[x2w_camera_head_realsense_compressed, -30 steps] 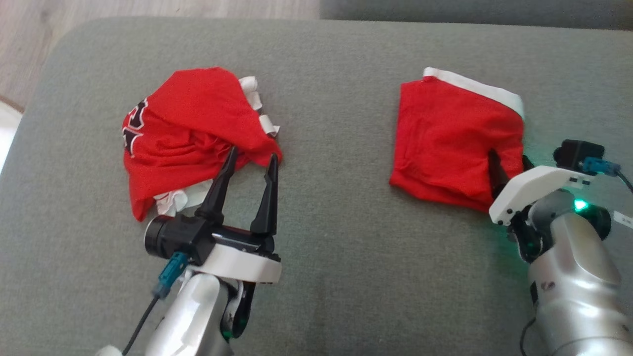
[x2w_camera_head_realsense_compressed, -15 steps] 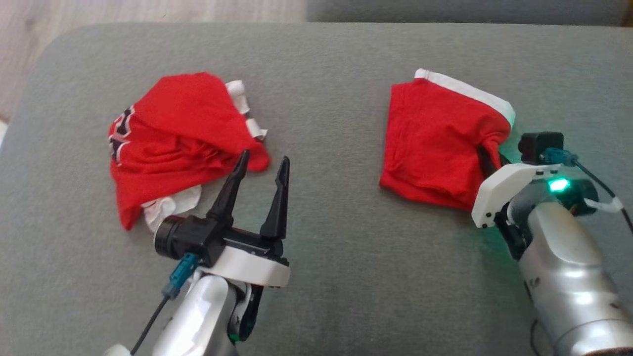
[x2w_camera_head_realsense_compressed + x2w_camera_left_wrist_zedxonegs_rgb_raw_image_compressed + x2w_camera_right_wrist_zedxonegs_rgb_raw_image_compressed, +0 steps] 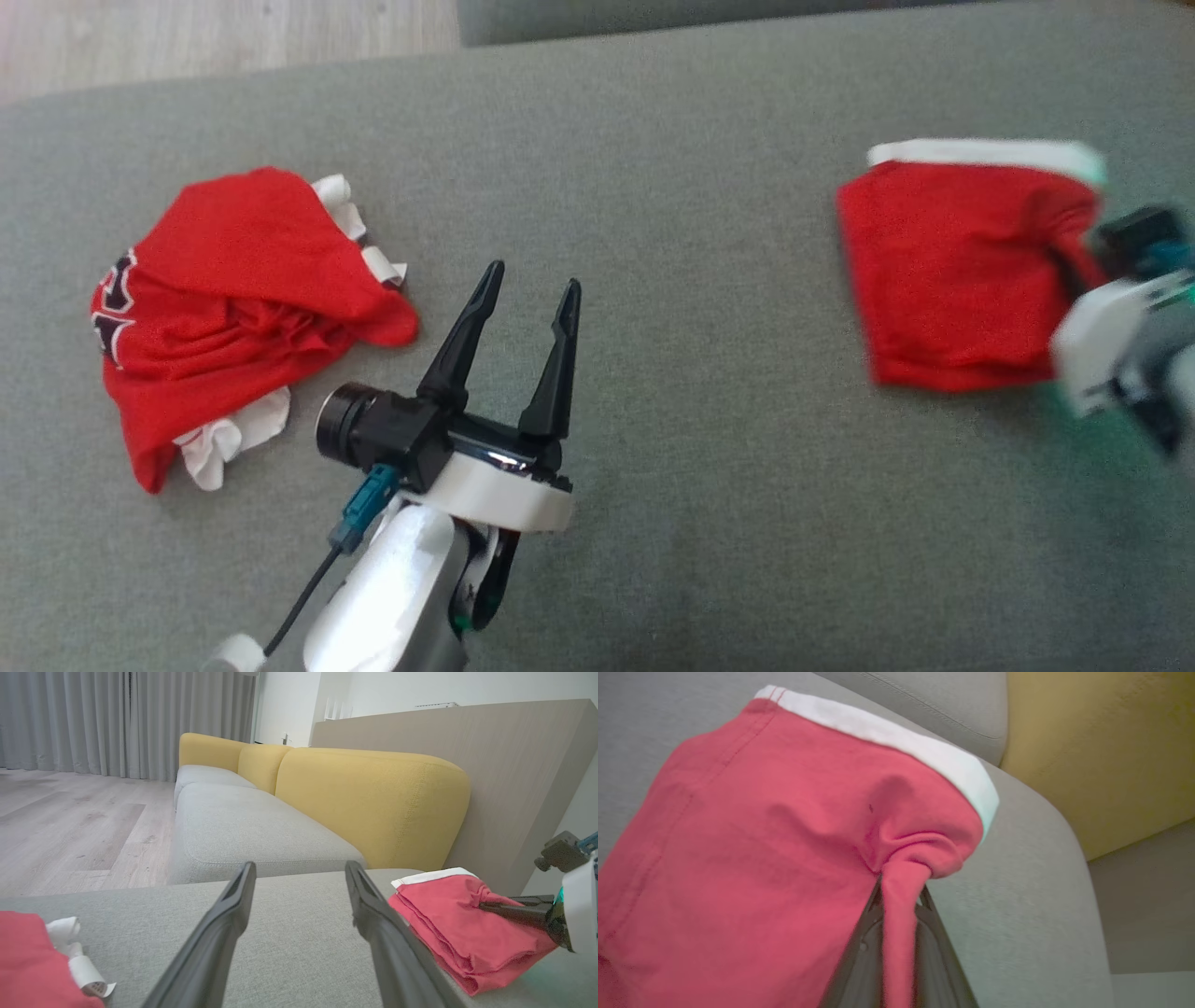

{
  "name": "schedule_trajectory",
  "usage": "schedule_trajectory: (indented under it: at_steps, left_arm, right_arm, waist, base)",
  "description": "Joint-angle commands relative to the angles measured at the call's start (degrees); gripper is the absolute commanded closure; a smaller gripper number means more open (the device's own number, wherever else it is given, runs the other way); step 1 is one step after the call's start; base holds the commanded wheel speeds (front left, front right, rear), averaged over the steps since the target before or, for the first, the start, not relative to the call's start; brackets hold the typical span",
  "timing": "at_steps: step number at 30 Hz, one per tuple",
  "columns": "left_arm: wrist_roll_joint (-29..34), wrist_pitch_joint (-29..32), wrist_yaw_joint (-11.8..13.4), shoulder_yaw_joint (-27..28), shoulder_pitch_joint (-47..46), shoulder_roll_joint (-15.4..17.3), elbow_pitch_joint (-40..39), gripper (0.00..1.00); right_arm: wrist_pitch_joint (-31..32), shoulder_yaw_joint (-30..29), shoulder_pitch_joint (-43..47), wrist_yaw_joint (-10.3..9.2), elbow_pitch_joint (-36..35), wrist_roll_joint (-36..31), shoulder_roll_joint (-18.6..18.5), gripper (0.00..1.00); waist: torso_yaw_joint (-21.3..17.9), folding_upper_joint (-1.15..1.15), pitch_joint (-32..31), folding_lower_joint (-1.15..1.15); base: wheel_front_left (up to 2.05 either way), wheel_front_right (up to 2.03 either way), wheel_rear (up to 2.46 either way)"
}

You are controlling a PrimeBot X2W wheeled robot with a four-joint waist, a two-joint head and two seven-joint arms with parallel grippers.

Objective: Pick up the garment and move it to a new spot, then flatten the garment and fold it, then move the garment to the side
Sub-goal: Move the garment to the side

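Two red garments are lying on the grey sofa cushion (image 3: 709, 420). The folded garment (image 3: 952, 271), with a white band along its far edge, is sitting at the right. The right end effector (image 3: 488, 906) is pinching its right edge tight and bunching the cloth. The crumpled garment (image 3: 233, 299) is lying at the left, showing black and white letters (image 3: 112, 313) too folded up to read. The left end effector (image 3: 533, 275) is hovering between them, fingers wide apart, holding nothing.

Red folded garment (image 3: 752, 858) with white band, fold pinched in right tool (image 3: 901, 893), grey cushion (image 3: 1017, 896), yellow backrest (image 3: 1101, 742)
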Motion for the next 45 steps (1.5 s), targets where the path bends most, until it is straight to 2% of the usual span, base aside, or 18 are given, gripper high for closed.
schedule_trajectory:
  at_steps: [1,6,7,11,16,22,23,24,30,35,39,45]
  left_arm:
    - [-0.19,-0.53,0.13,1.17,-2.82,0.09,-2.25,0.00]
    - [-0.30,-0.53,-0.09,0.50,-4.39,0.09,-3.16,0.00]
    - [-0.30,-0.53,-0.09,0.50,-4.39,0.09,-3.16,0.00]
    - [-0.08,-0.53,-0.16,0.60,-5.30,0.09,-3.79,0.00]
    - [0.27,-0.53,-0.38,1.13,-5.91,0.09,-4.42,0.00]
    - [0.56,-0.53,-0.64,1.55,-6.18,0.09,-4.41,0.00]
    - [0.58,-0.53,-0.66,1.58,-6.12,0.09,-4.33,0.00]
    - [0.60,-0.53,-0.68,1.60,-6.02,0.09,-4.19,0.00]
    - [0.82,-0.53,-0.71,2.62,-5.05,0.09,-3.32,0.00]
    - [1.19,-0.53,-0.47,4.63,-3.39,0.13,-2.57,0.00]
    - [1.42,-0.53,-0.06,6.59,-0.98,0.60,-1.55,0.00]
    - [0.89,-0.53,0.40,9.90,3.92,1.52,-0.66,0.00]
  right_arm:
    - [0.56,1.81,-2.53,-0.04,-2.28,1.96,-4.08,1.00]
    - [1.54,4.42,-3.74,-0.04,-3.40,6.03,-13.85,1.00]
    - [1.54,4.42,-3.74,-0.04,-3.40,6.03,-13.85,1.00]
    - [2.02,4.30,-4.62,-0.04,-2.84,7.82,-18.43,1.00]
    - [3.22,3.46,-5.19,-0.04,-2.53,7.23,-20.46,1.00]
    - [4.36,1.36,-5.67,-0.04,-1.29,5.94,-20.70,1.00]
    - [4.45,0.82,-5.75,-0.04,-0.88,5.51,-20.53,0.55]
    - [4.60,0.22,-5.78,-0.04,-0.37,4.97,-20.25,0.00]
    - [1.48,-5.94,-5.85,-0.04,0.96,2.58,-16.68,0.00]
    - [-2.22,-11.50,-4.07,-0.04,-0.52,2.74,-11.22,0.00]
    - [-5.24,-14.77,-2.01,-0.04,-4.98,2.58,-6.59,0.00]
    - [-7.21,-19.09,3.79,-0.04,-15.23,3.79,0.90,0.00]
  waist:
    - [0.09,0.00,1.75,0.00]
    - [1.56,0.00,4.94,0.00]
    - [1.56,0.00,4.94,0.00]
    - [2.68,0.00,6.90,0.00]
    - [3.48,0.00,8.31,0.00]
    - [4.05,0.00,8.72,0.00]
    - [4.08,0.00,8.51,0.00]
    - [4.08,0.00,8.21,0.00]
    - [3.79,0.00,4.67,0.00]
    - [2.87,0.00,0.28,0.00]
    - [2.19,0.00,-3.67,0.00]
    - [2.07,0.00,-9.42,0.00]
  base:
    - [0.00,0.00,0.00]
    - [0.00,0.00,0.00]
    - [0.00,0.00,0.00]
    - [0.00,0.00,0.00]
    - [0.00,0.00,0.00]
    - [0.00,0.00,0.00]
    - [0.00,0.00,0.00]
    - [0.00,0.00,0.00]
    - [0.00,0.00,0.00]
    - [0.00,0.00,0.00]
    - [0.00,0.00,0.00]
    - [0.00,0.00,0.00]
